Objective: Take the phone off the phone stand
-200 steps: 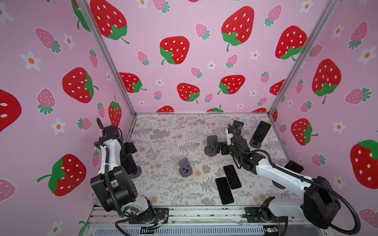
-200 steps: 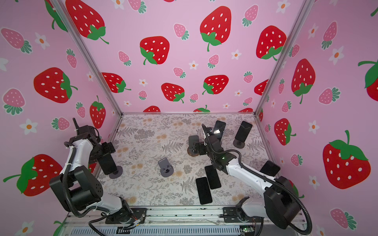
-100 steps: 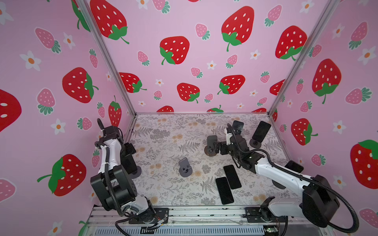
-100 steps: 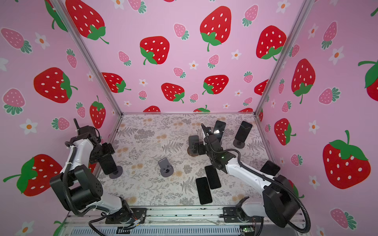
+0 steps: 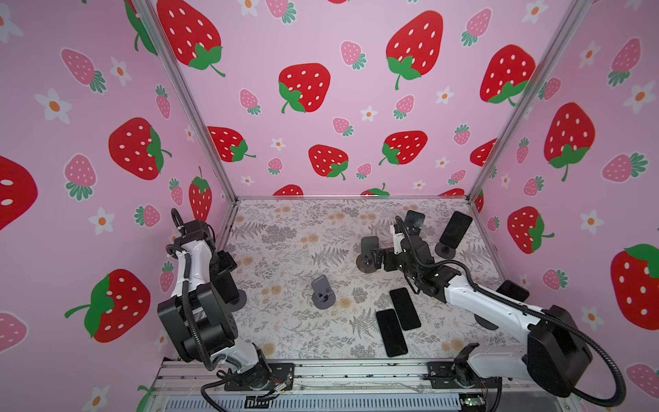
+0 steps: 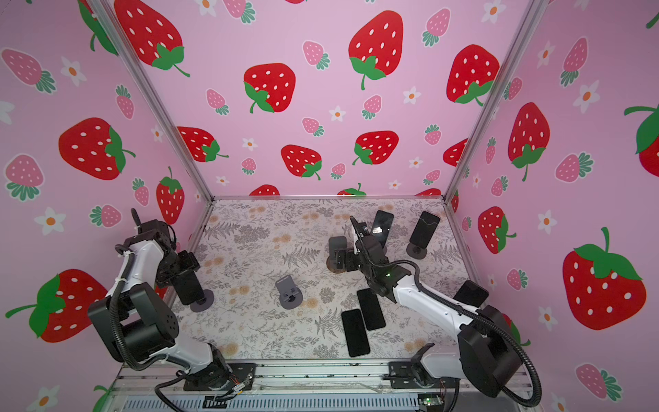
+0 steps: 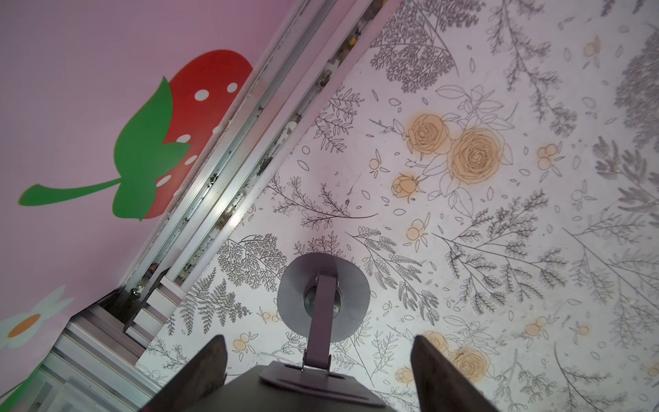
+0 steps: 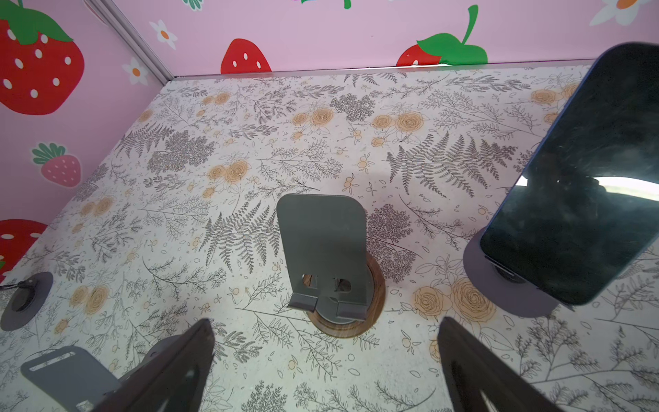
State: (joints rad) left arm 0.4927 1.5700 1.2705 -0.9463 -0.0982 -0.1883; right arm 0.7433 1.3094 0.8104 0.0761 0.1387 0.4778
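A dark phone (image 6: pixel 187 285) leans on a grey phone stand (image 6: pixel 203 303) by the left wall. My left gripper (image 6: pixel 185 265) reaches down over its top edge. In the left wrist view the phone (image 7: pixel 285 396) lies between the fingers of my left gripper (image 7: pixel 318 339), backed by the stand's plate and round base (image 7: pixel 322 285). One finger (image 7: pixel 199 371) touches the phone's edge. A sliver of floor shows beside the other finger (image 7: pixel 438 374). My right gripper (image 5: pixel 379 258) (image 8: pixel 326 323) hangs open and empty before an empty stand (image 8: pixel 322 249) on a wooden disc.
Phones on stands rest at the back right (image 5: pixel 454 228) (image 5: pixel 413 223) and by the right wall (image 5: pixel 513 290). Two phones (image 5: pixel 404 308) (image 5: pixel 390 331) lie flat at the front. An empty stand (image 5: pixel 322 292) sits mid-floor. The left wall's rail (image 7: pixel 214 199) runs close to the left stand.
The left gripper's jaws have narrowed around the phone on the left stand. Both arms stay about where they were.
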